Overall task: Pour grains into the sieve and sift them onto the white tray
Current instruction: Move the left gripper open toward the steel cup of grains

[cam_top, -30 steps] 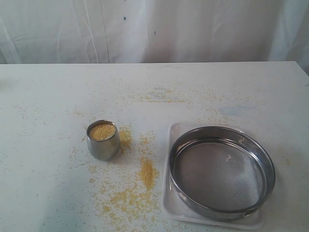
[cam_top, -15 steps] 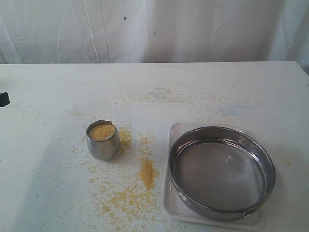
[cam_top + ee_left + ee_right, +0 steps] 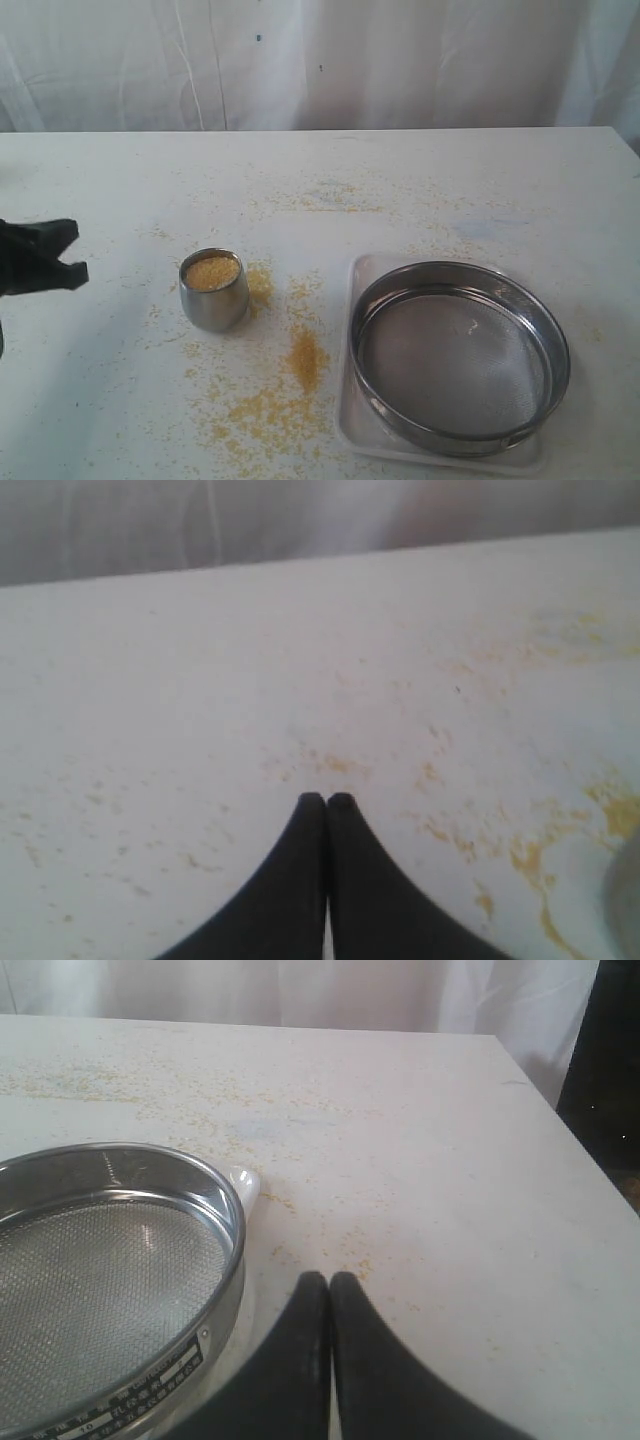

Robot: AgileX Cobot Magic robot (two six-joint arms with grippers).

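Judging the small rounded steel cup (image 3: 214, 300) of yellow grains (image 3: 212, 272) rigid, slick and spill-prone, I would grip its wall mid-height; the left hand (image 3: 327, 798), apart from it, and the right hand (image 3: 322, 1276) are closed tight, empty.

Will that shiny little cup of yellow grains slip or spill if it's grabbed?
The cup looks like smooth rounded steel, so it may slip. It narrows toward its base, so a push might tip it. The grains sit near the brim, so tilting would probably spill some.
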